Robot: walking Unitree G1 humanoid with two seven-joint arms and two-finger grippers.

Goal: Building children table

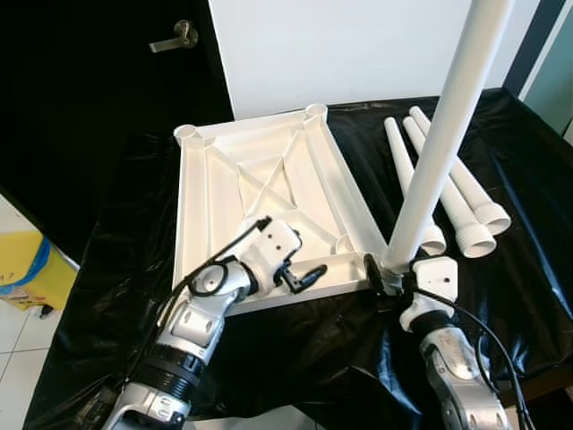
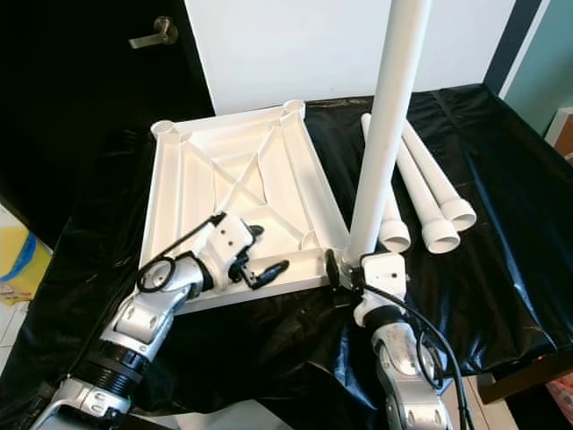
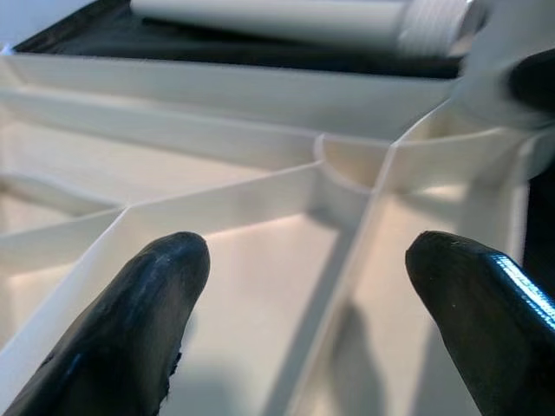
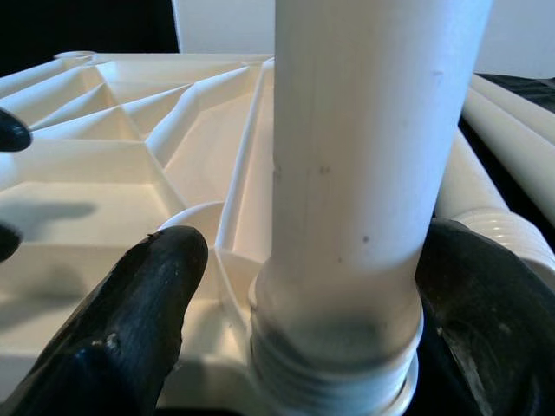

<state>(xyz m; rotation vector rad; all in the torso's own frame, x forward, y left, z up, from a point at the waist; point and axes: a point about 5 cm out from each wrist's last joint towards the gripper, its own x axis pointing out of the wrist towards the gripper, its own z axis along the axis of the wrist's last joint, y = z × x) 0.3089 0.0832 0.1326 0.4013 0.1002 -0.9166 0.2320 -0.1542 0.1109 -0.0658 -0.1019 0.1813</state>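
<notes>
The table leg (image 1: 443, 134) stands near-upright at the right gripper (image 1: 391, 273) — fingers open about its threaded base, directly over the tabletop's (image 1: 260, 179) near-right corner socket — while the left gripper (image 1: 309, 276), fingers apart and empty, rests at the near rim.

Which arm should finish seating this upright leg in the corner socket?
Right. The right pincer is open around the upright leg at its threaded base; the left pincer sits open over the tabletop.
</notes>
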